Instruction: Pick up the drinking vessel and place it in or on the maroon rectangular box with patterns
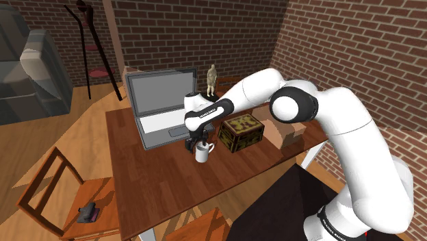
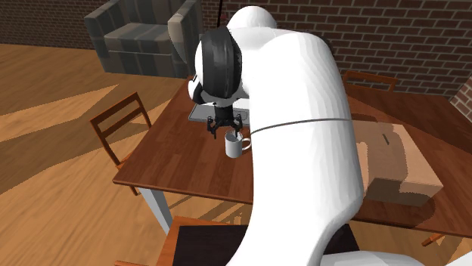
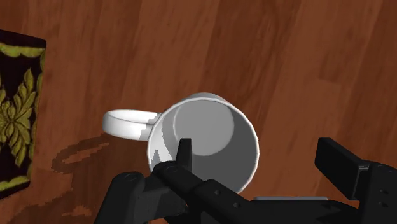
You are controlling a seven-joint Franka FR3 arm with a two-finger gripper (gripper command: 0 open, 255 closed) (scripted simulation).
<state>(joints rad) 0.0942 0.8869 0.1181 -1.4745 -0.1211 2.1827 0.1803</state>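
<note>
A white mug (image 1: 203, 152) stands upright on the brown wooden table (image 1: 150, 185), its handle turned toward the dark maroon box with gold leaf patterns (image 1: 241, 132). My black gripper (image 1: 195, 143) hangs just above the mug, open. In the wrist view the mug (image 3: 203, 140) lies below the gripper (image 3: 264, 162): one finger (image 3: 184, 156) is over the mug's opening and the other finger (image 3: 343, 167) is outside its wall, neither touching it. The patterned box (image 3: 16, 108) lies beyond the handle. From the second exterior view the gripper (image 2: 224, 133) sits right over the mug (image 2: 237, 146).
An open grey laptop (image 1: 161, 103) stands behind the mug. A small figurine (image 1: 212, 81) is at the table's back, and a cardboard box (image 1: 284, 130) lies beyond the patterned box. A wooden chair (image 1: 68, 198) stands at the shoulder view's lower left, an armchair (image 1: 27, 75) further back.
</note>
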